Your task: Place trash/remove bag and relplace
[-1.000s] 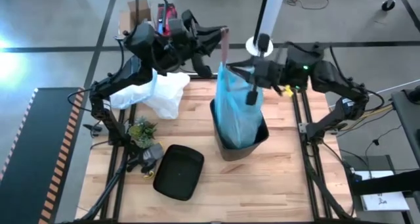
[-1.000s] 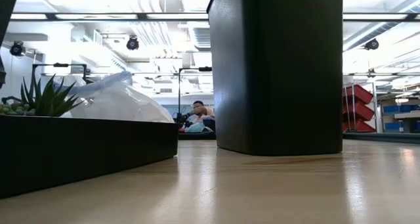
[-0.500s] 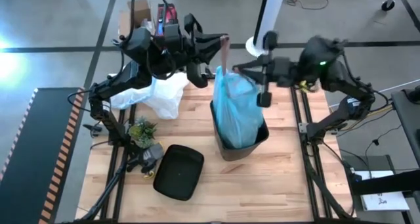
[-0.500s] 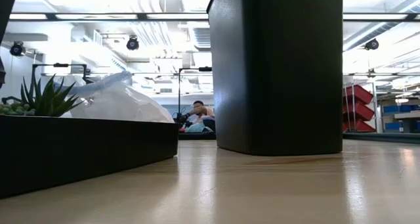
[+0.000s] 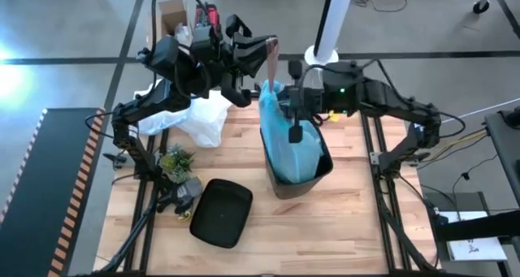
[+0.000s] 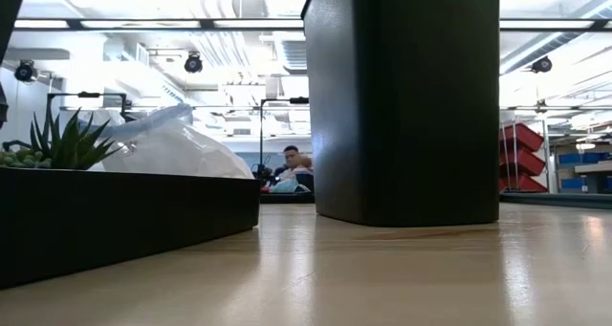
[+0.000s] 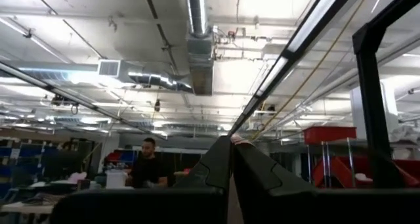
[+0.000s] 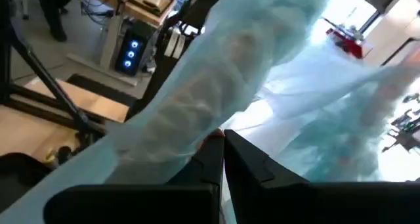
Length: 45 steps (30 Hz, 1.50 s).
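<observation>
In the high view, bare wooden table (image 5: 341, 228) fills the lower centre of the frame. At centre the black bin (image 5: 296, 178) holds the light-blue bag (image 5: 286, 143). The right gripper (image 5: 286, 94) sits at the bag's upper edge, fingers pinched together on the film. The left gripper (image 5: 270, 56), jaws closed on the pinkish strip at the bag's top, is raised just above, at upper centre.

Both tools (image 5: 271, 54) (image 5: 295, 119) shut, raised.

The high camera looked straight down on the tabletop (image 5: 244, 163); the low one looked level across it, sharing the black bin (image 5: 296, 179).
</observation>
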{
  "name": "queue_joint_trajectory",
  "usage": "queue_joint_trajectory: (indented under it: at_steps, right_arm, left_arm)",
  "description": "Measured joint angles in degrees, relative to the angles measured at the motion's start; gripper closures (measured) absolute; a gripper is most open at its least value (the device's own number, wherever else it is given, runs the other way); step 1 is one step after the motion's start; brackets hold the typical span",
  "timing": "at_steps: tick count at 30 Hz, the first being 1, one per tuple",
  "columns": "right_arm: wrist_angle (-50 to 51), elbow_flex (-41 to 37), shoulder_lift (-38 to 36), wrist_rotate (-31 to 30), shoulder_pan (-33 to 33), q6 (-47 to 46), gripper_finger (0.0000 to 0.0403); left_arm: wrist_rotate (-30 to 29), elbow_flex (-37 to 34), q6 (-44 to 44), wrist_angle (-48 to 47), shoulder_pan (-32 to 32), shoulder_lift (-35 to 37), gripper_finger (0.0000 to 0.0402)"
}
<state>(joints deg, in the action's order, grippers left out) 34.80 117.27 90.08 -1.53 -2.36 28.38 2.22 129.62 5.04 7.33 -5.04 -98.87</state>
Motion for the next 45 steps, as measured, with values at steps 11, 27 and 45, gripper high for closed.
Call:
queue_joint_trajectory:
  at_steps: [11,27,45]
  right_arm:
    - [0.2,0.4,-8.5,-2.4,0.1,0.3,0.0403]
    - [-2.1,0.3,-12.5,-9.1,-0.1,2.6,0.0403]
    - [-2.3,0.6,-13.1,-9.2,-0.2,2.3,0.0403]
  left_arm:
    - [-7.8,0.0,-6.4,-15.0,0.0,1.2,0.0399]
    - [-8.8,-13.5,-7.8,-8.4,-1.3,1.1,0.0401]
    - [-3.3,-18.6,-6.2,-2.7,-0.5,2.4,0.04]
